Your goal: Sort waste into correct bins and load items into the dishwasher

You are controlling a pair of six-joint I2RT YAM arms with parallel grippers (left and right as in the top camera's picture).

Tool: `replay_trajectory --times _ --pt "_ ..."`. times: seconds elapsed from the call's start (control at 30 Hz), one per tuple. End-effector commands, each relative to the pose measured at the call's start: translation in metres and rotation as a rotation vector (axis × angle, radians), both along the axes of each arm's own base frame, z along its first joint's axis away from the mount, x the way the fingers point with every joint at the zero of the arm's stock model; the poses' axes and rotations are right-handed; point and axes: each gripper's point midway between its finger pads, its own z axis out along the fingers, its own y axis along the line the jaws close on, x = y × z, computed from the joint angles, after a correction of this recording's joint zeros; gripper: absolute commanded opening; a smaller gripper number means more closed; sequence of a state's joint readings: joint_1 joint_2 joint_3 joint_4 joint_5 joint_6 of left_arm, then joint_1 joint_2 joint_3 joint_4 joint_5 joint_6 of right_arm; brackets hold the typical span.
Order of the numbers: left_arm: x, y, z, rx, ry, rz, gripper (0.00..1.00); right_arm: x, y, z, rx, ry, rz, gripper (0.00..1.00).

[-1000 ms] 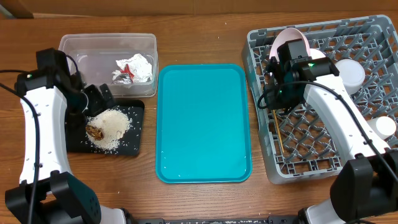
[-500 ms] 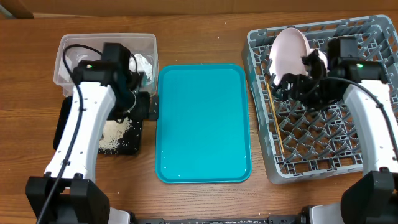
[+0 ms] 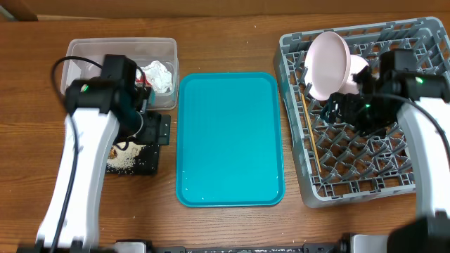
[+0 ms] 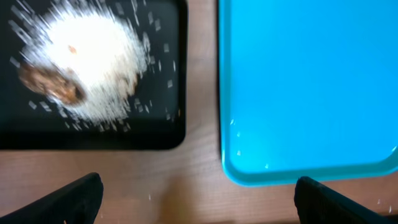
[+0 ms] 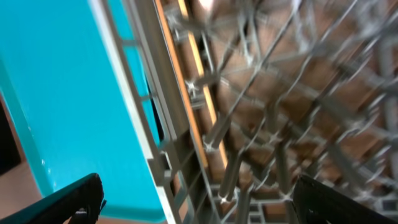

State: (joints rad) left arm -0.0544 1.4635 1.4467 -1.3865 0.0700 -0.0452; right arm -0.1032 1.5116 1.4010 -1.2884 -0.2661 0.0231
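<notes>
My left gripper hangs open over the wood between the black tray and the teal tray. White rice and a brown scrap lie on the black tray. The clear tub holds crumpled tissue and a red wrapper. A pale bowl stands on edge in the grey dish rack. My right gripper is open and empty, just right of the bowl, above the rack lattice. Chopsticks lie along the rack's left side.
The teal serving tray fills the middle of the table between the bins and the rack. My right arm covers much of the rack's right half.
The right gripper let go of the bowl, opened and drew back to the right; the bowl stays on edge in the rack. The left arm swung right from the table's left side.
</notes>
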Motion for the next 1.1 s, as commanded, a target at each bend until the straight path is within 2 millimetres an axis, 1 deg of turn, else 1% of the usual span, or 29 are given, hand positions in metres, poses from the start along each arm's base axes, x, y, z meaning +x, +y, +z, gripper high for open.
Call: replay_trajectory --times 0.0,0.07,0.17,0.2,0.3,0.37,0.43,0.5,0.67,1.07 --pt "-0.011 0.003 0.024 0.002 -0.148 0.01 1.0 -0.008 -0.007 0.043 -0.067 -0.198 -0.005 1.0" --pt "-0.016 0.004 0.034 -0.002 -0.243 0.01 1.0 -0.015 -0.006 0.059 -0.078 -0.297 -0.007 1.0" --pt "-0.026 0.005 0.047 -0.007 -0.399 0.013 1.0 -0.031 -0.005 0.073 -0.101 -0.444 -0.001 1.0" --pt "-0.029 0.006 0.05 -0.009 -0.437 0.021 1.0 -0.036 -0.005 0.076 -0.106 -0.481 0.0 1.0" --pt "-0.041 0.017 0.06 -0.003 -0.576 0.129 1.0 -0.058 -0.005 0.08 -0.132 -0.618 -0.011 1.0" --pt "-0.048 0.019 0.066 0.001 -0.632 0.137 1.0 -0.07 -0.006 0.08 -0.153 -0.669 -0.023 1.0" --pt "-0.051 0.022 0.074 0.008 -0.684 0.145 1.0 -0.079 -0.005 0.082 -0.154 -0.705 -0.024 1.0" --pt "-0.052 0.021 0.078 0.004 -0.703 0.145 1.0 -0.086 -0.003 0.085 -0.148 -0.725 -0.023 1.0" --pt "-0.055 0.022 0.073 0.007 -0.675 0.144 1.0 -0.088 -0.003 0.086 -0.15 -0.732 -0.024 1.0" --pt "-0.055 0.022 0.072 0.008 -0.669 0.144 1.0 -0.092 -0.003 0.08 -0.146 -0.698 -0.022 1.0"
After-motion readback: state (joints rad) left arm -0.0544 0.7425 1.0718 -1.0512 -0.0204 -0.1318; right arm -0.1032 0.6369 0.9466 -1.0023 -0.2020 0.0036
